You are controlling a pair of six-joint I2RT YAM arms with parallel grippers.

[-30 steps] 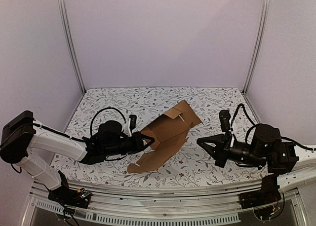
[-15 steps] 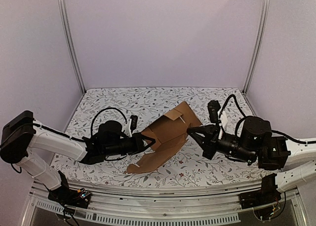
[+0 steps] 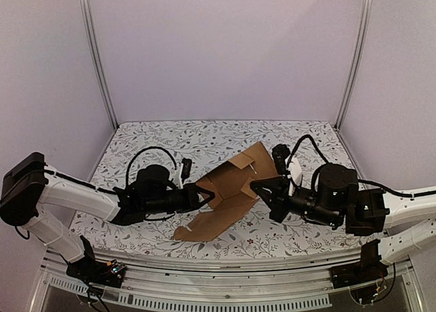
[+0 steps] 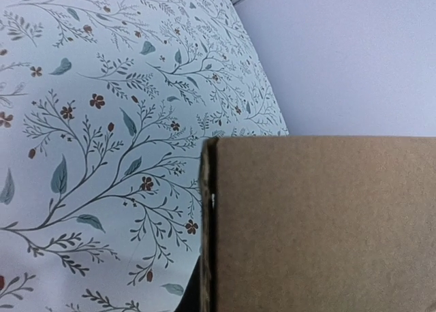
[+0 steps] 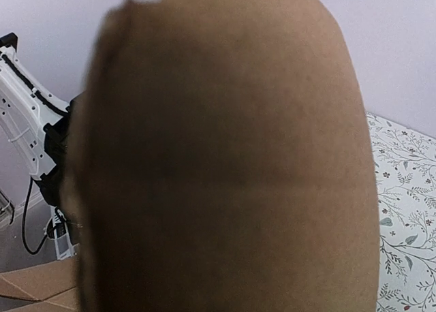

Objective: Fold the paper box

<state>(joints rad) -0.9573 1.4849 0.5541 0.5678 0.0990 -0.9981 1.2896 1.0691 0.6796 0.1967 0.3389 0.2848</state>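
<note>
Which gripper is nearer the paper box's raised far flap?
Right. The right gripper sits close beside the flap; the left gripper pinches the paper box at its opposite, left edge.

Setting: a robotics test cell of laboratory type. Plain lilac panels [image 3: 225,46] close off the back and both sides of the frame, held by aluminium uprights [image 3: 95,53] at upper left and upper right. A floral-print cloth [image 3: 204,138] covers the table at centre. A metal rail [image 3: 225,271] with exposed cabling runs along the bottom edge, carrying a left arm [image 3: 75,196] and a right arm [image 3: 409,206].
</note>
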